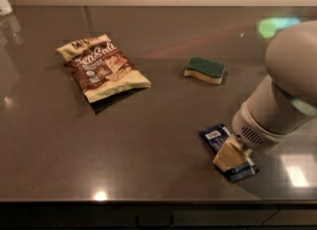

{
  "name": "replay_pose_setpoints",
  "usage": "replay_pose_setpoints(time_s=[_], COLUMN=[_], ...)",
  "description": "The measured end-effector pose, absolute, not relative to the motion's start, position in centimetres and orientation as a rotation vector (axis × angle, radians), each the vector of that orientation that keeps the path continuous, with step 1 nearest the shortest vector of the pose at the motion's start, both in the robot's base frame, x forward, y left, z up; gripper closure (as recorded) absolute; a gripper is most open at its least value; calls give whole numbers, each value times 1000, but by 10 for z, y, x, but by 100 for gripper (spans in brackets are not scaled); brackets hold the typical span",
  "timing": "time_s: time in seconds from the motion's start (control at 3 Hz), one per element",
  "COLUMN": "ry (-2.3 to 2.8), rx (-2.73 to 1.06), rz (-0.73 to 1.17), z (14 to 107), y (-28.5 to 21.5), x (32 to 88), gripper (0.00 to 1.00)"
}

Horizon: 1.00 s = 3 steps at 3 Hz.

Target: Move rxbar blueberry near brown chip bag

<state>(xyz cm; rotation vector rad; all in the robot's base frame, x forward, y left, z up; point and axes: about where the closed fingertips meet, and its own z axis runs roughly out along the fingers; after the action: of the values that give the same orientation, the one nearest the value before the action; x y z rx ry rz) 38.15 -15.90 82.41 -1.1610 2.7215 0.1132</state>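
Rxbar blueberry [215,136] beneath hand [229,156], front right

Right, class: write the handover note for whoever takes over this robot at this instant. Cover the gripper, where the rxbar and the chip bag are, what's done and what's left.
Gripper: down over the rxbar blueberry at the front right of the counter; whether it has hold of the bar is unclear.
Rxbar blueberry: flat on the counter, partly covered by the gripper.
Brown chip bag: rear left, lying flat, well apart from the bar. A sponge lies farther back, right of the bag.
Done: gripper is at the bar.
Left: secure the bar, carry it left, set it beside the bag.
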Motion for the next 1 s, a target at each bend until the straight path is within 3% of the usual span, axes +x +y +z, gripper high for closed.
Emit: replay_pose_setpoints(time_s=[0.33,0.67,1.0], ry=[2721,2675,2637], rx=[-1161,-1164,-1172], rz=[113,103,103], z=[832,852,869], y=[-159,-160,-161], x=[382,386,395], gripper=[88,100,100])
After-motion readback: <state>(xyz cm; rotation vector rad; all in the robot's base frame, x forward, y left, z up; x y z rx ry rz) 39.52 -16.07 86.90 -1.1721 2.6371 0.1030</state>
